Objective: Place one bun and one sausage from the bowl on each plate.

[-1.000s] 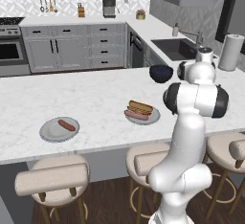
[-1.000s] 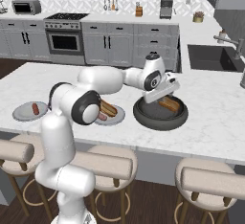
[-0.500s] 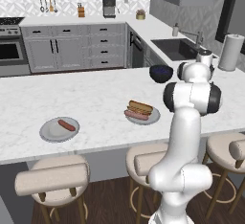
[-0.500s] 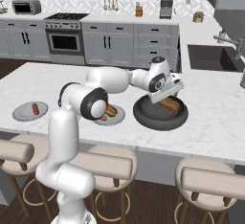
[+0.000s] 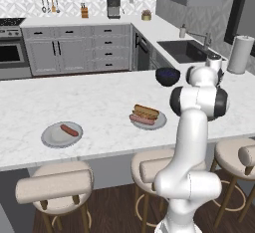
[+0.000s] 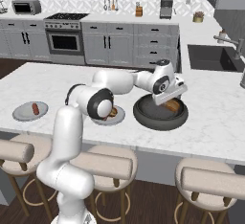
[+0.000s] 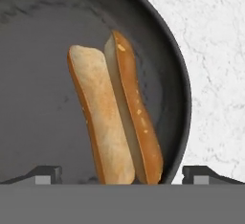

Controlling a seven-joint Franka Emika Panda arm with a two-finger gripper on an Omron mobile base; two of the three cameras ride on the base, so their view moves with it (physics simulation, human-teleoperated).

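My gripper [image 6: 170, 97] hangs open just above the dark bowl [image 6: 143, 117], fingers pointing down into it. One golden-brown bun [image 7: 115, 117] lies in the bowl [image 7: 184, 98], straight ahead between my two spread fingertips [image 7: 48, 173]; nothing is held. The same bun [image 6: 172, 106] shows under the hand. The near plate [image 5: 158, 123] carries a bun [image 5: 146, 111] and a sausage [image 5: 141, 120]. The far-left plate [image 5: 52, 138] holds one sausage [image 5: 69, 130]. In the right base view my elbow partly covers the near plate [image 6: 117, 118]; the left plate [image 6: 21, 114] lies further left.
The bowl [image 5: 167, 75] stands to the right of the near plate on the marble island. A sink [image 5: 187, 50] and a paper-towel roll [image 5: 239, 54] are beyond it. Beige stools [image 5: 55, 187] line the near edge. Bare counter lies between the plates.
The hand has shifted a little to the right and lower over the bowl. Its jaws stay open, and the bun and plates have not moved.
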